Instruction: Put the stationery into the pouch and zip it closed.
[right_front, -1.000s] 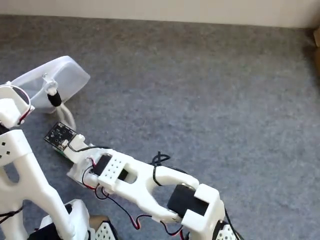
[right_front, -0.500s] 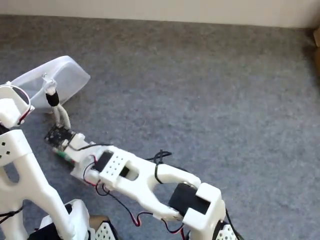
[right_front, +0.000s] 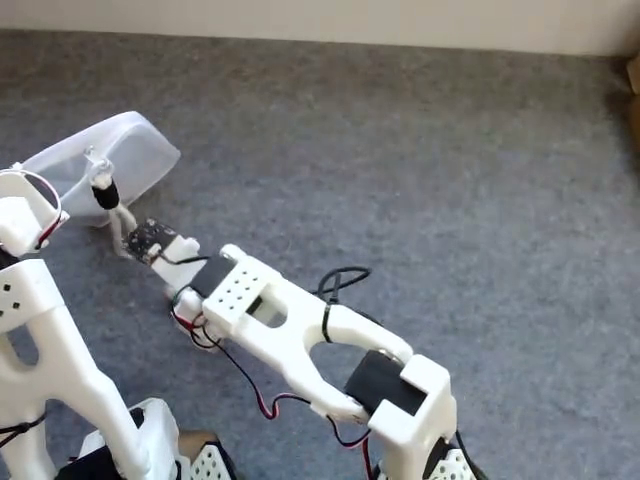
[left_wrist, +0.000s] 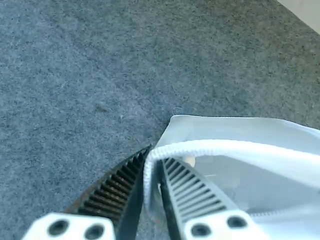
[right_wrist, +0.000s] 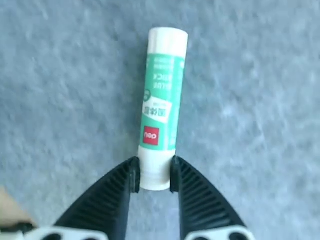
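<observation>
Right gripper (right_wrist: 153, 169) — clenched on one end of the glue stick (right_wrist: 162, 107). Only the last short stretch of the tube sits between the jaws, and the rest juts straight out over the grey carpet (right_wrist: 260, 75). The white tip is farthest from the jaws.

Left gripper (left_wrist: 155, 159) — pinched shut on the pouch (left_wrist: 240, 150), holding the fabric just beside its zipper edge. The mouth looks lifted and part open.

High view: the pouch (right_front: 125, 150) lies at the upper left of the frame. The right arm (right_front: 280, 320) reaches from the bottom centre toward the left, and its wrist ends just below and right of the pouch.

Step in hand, as I judge it: carrying the stick to the mouth. The zip is not yet closed.

Risks from here:
- The grip is at the very end, so the tube is a long lever. Any knock of the free end against the rim or carpet could swing it in the jaws or pop it out.
- The stick points along the jaws. If it meets the zipper edge and not the gap, it may push the pouch away or fold the mouth shut.
- The left pinch holds a thin bit of fabric, and a shove from the stick could pull it free and collapse the opening.
- The two arms work close together at the left of the frame, so wrist and gripper could collide.
</observation>
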